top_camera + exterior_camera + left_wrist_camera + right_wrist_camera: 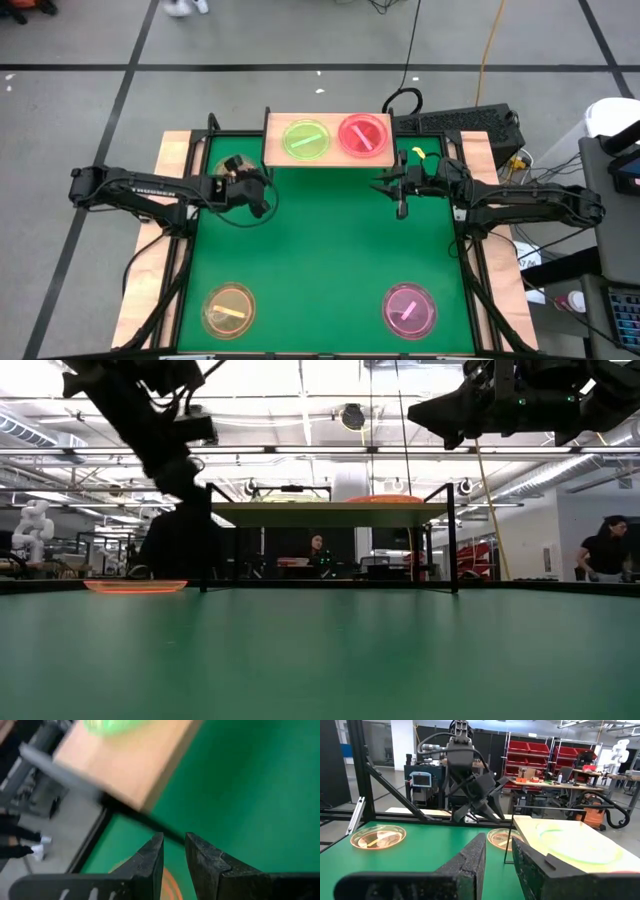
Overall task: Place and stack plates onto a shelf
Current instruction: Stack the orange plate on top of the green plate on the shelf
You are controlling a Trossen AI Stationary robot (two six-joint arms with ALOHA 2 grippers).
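A: From above, where are the plates?

B: The green plate (pixel 305 139) and red plate (pixel 363 135) lie side by side on the shelf (pixel 275 155). An orange plate (pixel 229 307) and a pink plate (pixel 410 309) sit on the table (pixel 320 260), well apart from the shelf. Another orange plate (pixel 233 166) lies just beside the shelf's left end, partly under the left gripper (pixel 262 202). The right gripper (pixel 401 207) hangs near the shelf's right end.

A: And level with the table?

B: That near orange plate (pixel 135 586) shows as a thin sliver lying flat beside the shelf leg (pixel 203 540). It looks light and stiff, probably slick plastic with a shallow rim.

A: The left wrist view?

B: The gripper's fingers (pixel 150 865) stand a narrow gap apart, holding nothing, with an orange rim (pixel 167 885) below them.

A: The right wrist view?

B: Its fingers (pixel 470 865) are also slightly parted and empty, beside the shelf with the green plate (pixel 580 842) on it.

A: Where would you grip?

B: I'd pinch the rim edge, since the flat centre gives no hold. Squeezed hard, a plate could skid or flip.
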